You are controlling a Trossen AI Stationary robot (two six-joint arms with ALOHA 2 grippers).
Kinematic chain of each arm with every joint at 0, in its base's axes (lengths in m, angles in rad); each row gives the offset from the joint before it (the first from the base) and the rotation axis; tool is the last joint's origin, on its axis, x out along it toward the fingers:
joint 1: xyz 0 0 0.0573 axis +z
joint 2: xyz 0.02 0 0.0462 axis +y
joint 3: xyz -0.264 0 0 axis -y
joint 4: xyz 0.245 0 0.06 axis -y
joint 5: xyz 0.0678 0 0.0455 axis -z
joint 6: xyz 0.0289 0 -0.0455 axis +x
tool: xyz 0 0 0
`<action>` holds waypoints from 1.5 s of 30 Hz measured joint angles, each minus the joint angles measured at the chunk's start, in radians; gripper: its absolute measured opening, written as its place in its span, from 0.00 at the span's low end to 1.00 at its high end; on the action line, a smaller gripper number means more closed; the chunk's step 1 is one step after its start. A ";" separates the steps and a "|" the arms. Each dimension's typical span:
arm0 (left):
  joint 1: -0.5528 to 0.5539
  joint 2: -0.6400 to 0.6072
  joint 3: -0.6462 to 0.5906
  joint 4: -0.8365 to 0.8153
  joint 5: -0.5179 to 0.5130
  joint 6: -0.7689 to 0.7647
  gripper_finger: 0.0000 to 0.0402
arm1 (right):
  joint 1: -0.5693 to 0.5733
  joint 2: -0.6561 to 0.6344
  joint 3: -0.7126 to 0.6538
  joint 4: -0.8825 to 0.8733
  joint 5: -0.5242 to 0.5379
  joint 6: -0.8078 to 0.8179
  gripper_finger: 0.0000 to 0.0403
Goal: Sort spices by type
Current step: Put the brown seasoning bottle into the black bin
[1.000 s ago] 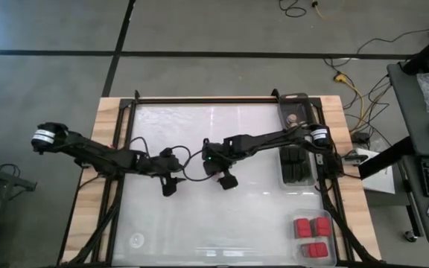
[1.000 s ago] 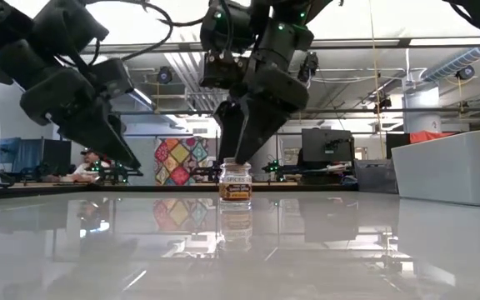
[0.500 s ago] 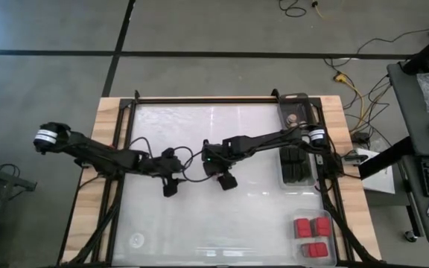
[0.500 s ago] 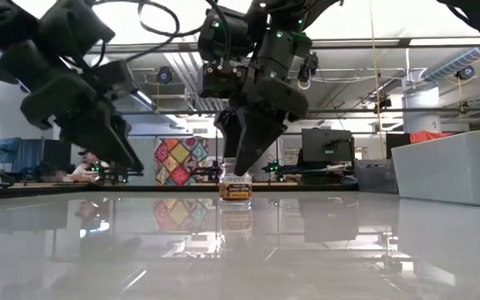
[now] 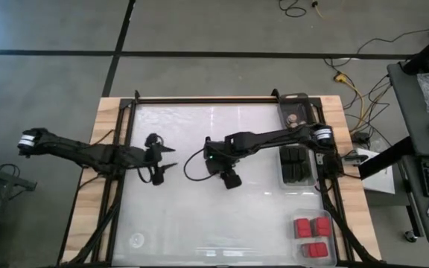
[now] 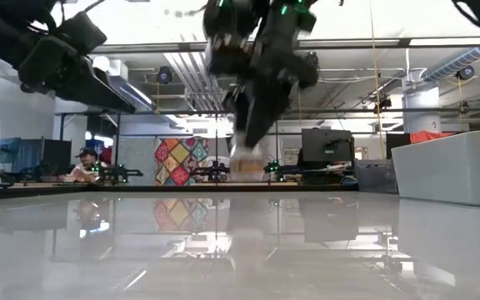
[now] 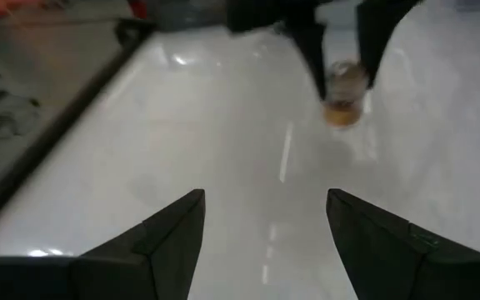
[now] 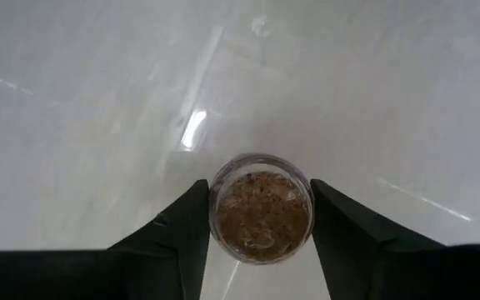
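While the right claw [image 8: 261, 242] sits over the middle of the bench [image 5: 199, 223], we see its two fingers [image 8: 177, 233] pressed on both sides of a small round spice jar [image 8: 262, 207], so we judge it is holding the jar. In the low view the jar [image 6: 246, 163] looks blurred and seems to be off the surface, though we cannot be sure of this.

The left claw [image 7: 265, 221] is moving up and away from the jar, on the left part of the bench, with its fingers standing apart and nothing between them.

On the right side we see a clear tray with red blocks [image 5: 312, 237] in the near corner, a tray with dark blocks [image 5: 295, 165] further up, and above it a tray that already holds another round jar [image 5: 293, 118].

What could go wrong, in our opinion: the jar is small and round and it is gripped only at its sides, so it could slip or turn during a quick carry. Also the right arm must pass over the dark blocks, and a low path could knock them.
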 joint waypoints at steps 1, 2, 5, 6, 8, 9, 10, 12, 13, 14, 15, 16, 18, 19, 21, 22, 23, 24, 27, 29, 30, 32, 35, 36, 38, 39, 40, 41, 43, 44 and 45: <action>0.000 -0.026 -0.008 0.002 -0.017 0.013 0.59 | 0.000 -0.021 0.005 -0.022 0.002 -0.003 0.41; 0.000 -0.056 -0.021 0.002 -0.031 0.022 0.59 | -0.002 -0.042 0.005 -0.042 0.006 -0.003 0.41; 0.000 -0.136 -0.053 0.007 -0.054 0.043 0.59 | -0.005 -0.117 -0.009 -0.112 0.086 -0.003 0.42; 0.000 -0.163 -0.065 0.008 -0.053 0.051 0.59 | -0.007 -0.140 -0.016 -0.150 0.132 -0.003 0.42; 0.000 -0.207 -0.087 0.008 -0.054 0.064 0.59 | -0.016 -0.189 -0.043 -0.217 0.227 -0.003 0.43; 0.000 -0.223 -0.093 0.012 -0.054 0.073 0.59 | -0.024 -0.215 -0.060 -0.248 0.275 -0.001 0.43; 0.000 -0.241 -0.099 0.015 -0.054 0.085 0.59 | -0.038 -0.247 -0.082 -0.275 0.320 0.002 0.42; 0.001 -0.263 -0.103 0.010 -0.058 0.103 0.59 | -0.084 -0.311 -0.137 -0.321 0.408 0.015 0.42; 0.001 -0.271 -0.100 0.017 -0.072 0.108 0.59 | -0.119 -0.346 -0.171 -0.334 0.441 0.021 0.42; 0.001 -0.278 -0.099 0.016 -0.095 0.110 0.59 | -0.156 -0.380 -0.207 -0.340 0.466 0.024 0.42; 0.001 -0.282 -0.099 0.012 -0.125 0.109 0.59 | -0.198 -0.418 -0.246 -0.340 0.479 0.025 0.42; 0.001 -0.284 -0.099 0.012 -0.151 0.108 0.59 | -0.242 -0.455 -0.282 -0.338 0.482 0.028 0.42; 0.001 -0.284 -0.098 0.003 -0.188 0.108 0.59 | -0.328 -0.530 -0.351 -0.326 0.503 0.037 0.42; 0.001 -0.284 -0.098 -0.009 -0.196 0.108 0.59 | -0.370 -0.565 -0.383 -0.316 0.506 0.045 0.42; 0.001 -0.283 -0.098 -0.020 -0.201 0.107 0.59 | -0.452 -0.622 -0.439 -0.290 0.507 0.079 0.42; 0.001 -0.283 -0.098 -0.024 -0.201 0.106 0.59 | -0.490 -0.645 -0.461 -0.277 0.506 0.108 0.42; 0.001 -0.283 -0.098 -0.026 -0.201 0.105 0.59 | -0.529 -0.664 -0.478 -0.270 0.506 0.143 0.42; 0.001 -0.283 -0.098 -0.027 -0.201 0.106 0.59 | -0.566 -0.680 -0.493 -0.266 0.506 0.178 0.42; 0.002 -0.283 -0.098 -0.027 -0.202 0.107 0.59 | -0.663 -0.703 -0.518 -0.260 0.507 0.240 0.42; 0.003 -0.283 -0.098 -0.028 -0.208 0.110 0.59 | -0.717 -0.699 -0.529 -0.259 0.507 0.271 0.42; 0.003 -0.283 -0.098 -0.028 -0.210 0.110 0.59 | -0.742 -0.693 -0.533 -0.254 0.506 0.292 0.42; 0.003 -0.283 -0.098 -0.028 -0.211 0.111 0.59 | -0.789 -0.676 -0.546 -0.240 0.507 0.331 0.42; 0.003 -0.284 -0.098 -0.040 -0.211 0.110 0.59 | -0.845 -0.653 -0.577 -0.208 0.508 0.377 0.42; 0.003 -0.284 -0.098 -0.044 -0.211 0.110 0.59 | -0.859 -0.652 -0.588 -0.188 0.508 0.387 0.42; 0.003 -0.286 -0.098 -0.051 -0.211 0.107 0.59 | -0.877 -0.652 -0.610 -0.162 0.529 0.400 0.42; 0.003 -0.289 -0.098 -0.054 -0.211 0.107 0.59 | -0.883 -0.652 -0.620 -0.156 0.534 0.408 0.42; 0.003 -0.293 -0.098 -0.061 -0.211 0.107 0.59 | -0.885 -0.653 -0.627 -0.151 0.542 0.408 0.42; 0.003 -0.297 -0.098 -0.069 -0.211 0.107 0.59 | -0.885 -0.655 -0.633 -0.143 0.552 0.408 0.42; 0.003 -0.308 -0.097 -0.080 -0.211 0.107 0.59 | -0.879 -0.659 -0.644 -0.131 0.566 0.408 0.42; 0.003 -0.314 -0.097 -0.089 -0.212 0.107 0.59 | -0.874 -0.659 -0.651 -0.128 0.578 0.404 0.42; 0.003 -0.321 -0.097 -0.093 -0.212 0.108 0.59 | -0.873 -0.659 -0.659 -0.125 0.586 0.390 0.42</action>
